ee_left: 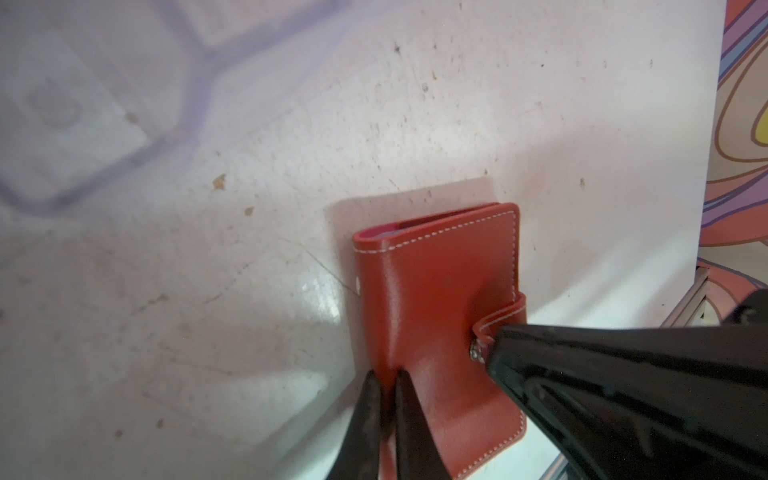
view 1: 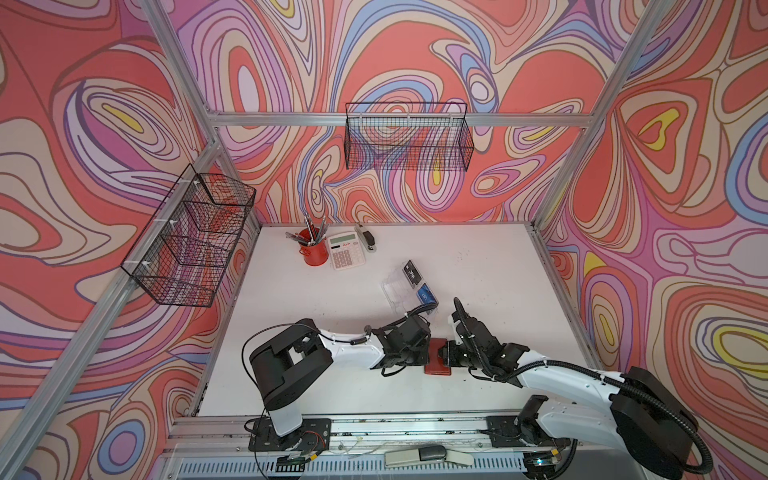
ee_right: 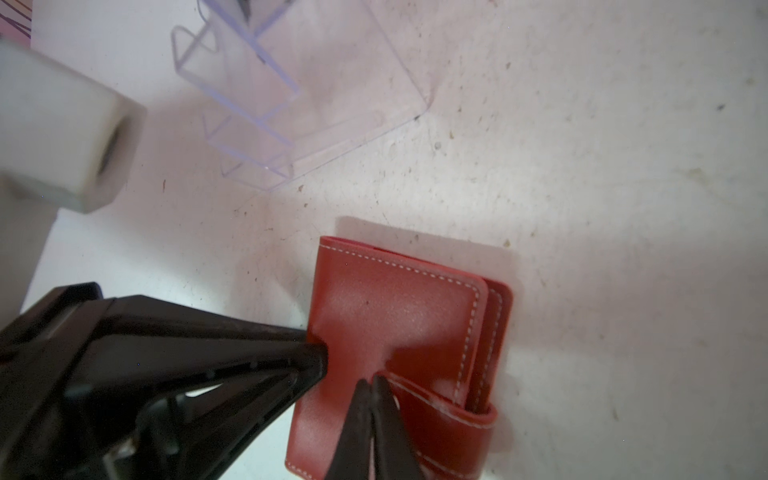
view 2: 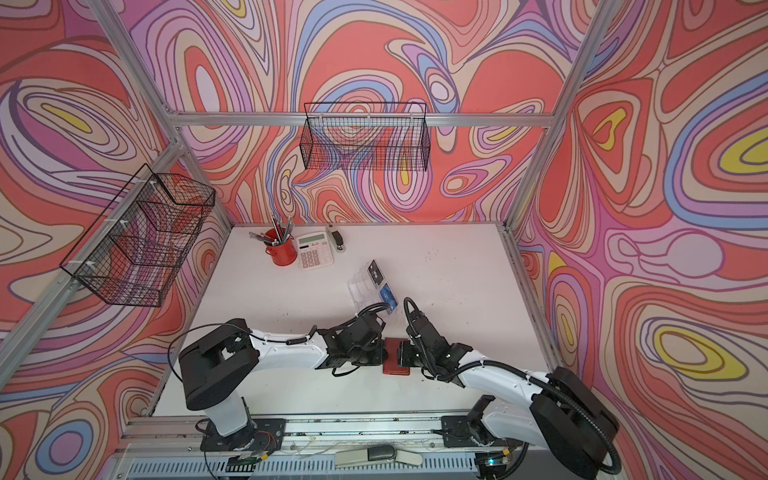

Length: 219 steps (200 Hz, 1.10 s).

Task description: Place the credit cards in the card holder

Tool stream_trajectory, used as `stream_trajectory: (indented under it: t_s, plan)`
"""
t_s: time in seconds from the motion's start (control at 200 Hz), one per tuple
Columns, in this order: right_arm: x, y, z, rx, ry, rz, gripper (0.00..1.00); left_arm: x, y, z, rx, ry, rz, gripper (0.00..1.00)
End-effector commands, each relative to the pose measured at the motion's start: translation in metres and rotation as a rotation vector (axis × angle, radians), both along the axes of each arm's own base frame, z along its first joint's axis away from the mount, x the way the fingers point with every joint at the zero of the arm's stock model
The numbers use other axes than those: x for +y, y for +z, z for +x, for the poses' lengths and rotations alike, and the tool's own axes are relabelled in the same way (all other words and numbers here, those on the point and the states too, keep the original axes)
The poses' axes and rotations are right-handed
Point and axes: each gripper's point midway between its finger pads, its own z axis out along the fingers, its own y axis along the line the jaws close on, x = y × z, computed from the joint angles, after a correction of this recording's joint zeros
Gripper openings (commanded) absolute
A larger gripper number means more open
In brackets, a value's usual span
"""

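The red card holder (view 1: 437, 360) (view 2: 396, 360) lies closed on the white table near its front, between my two grippers. My left gripper (ee_left: 386, 380) (view 1: 424, 353) is shut, its tips pressed on the cover (ee_left: 440, 291) near the spine. My right gripper (ee_right: 372, 382) (view 1: 448, 353) is shut, its tips at the end of the snap tab strap (ee_right: 449, 419); whether the strap is pinched I cannot tell. A black credit card (view 1: 411, 274) (view 2: 376, 274) and a blue credit card (view 1: 427, 296) (view 2: 387, 296) stand in a clear acrylic stand (view 1: 395, 291) (ee_right: 291, 104) just behind.
At the back of the table stand a red pencil cup (view 1: 313, 251), a beige calculator (view 1: 347, 250) and a stapler (view 1: 366, 240). Black wire baskets hang on the left wall (view 1: 191, 241) and the back wall (view 1: 409, 137). Aluminium rails edge the table.
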Motion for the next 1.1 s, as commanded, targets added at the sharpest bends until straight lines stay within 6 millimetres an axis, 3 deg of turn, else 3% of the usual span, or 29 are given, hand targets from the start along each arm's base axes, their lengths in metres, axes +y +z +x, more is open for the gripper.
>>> stream_trajectory:
  t_s: [0.0, 0.461, 0.951, 1.092]
  plan:
    - [-0.007, -0.018, -0.019, 0.064, 0.034, -0.030, 0.00, 0.031, -0.048, -0.022, 0.099, -0.018, 0.172, 0.10]
    - [0.000, -0.018, -0.026, 0.053, 0.063, -0.023, 0.00, 0.031, -0.048, -0.022, 0.097, -0.016, 0.170, 0.10]
    - [-0.018, -0.034, -0.030, 0.069, -0.025, -0.083, 0.00, 0.030, -0.049, -0.022, 0.099, -0.019, 0.163, 0.08]
    - [-0.012, -0.015, -0.020, 0.027, -0.026, -0.061, 0.00, 0.030, -0.049, -0.022, 0.100, -0.020, 0.166, 0.08]
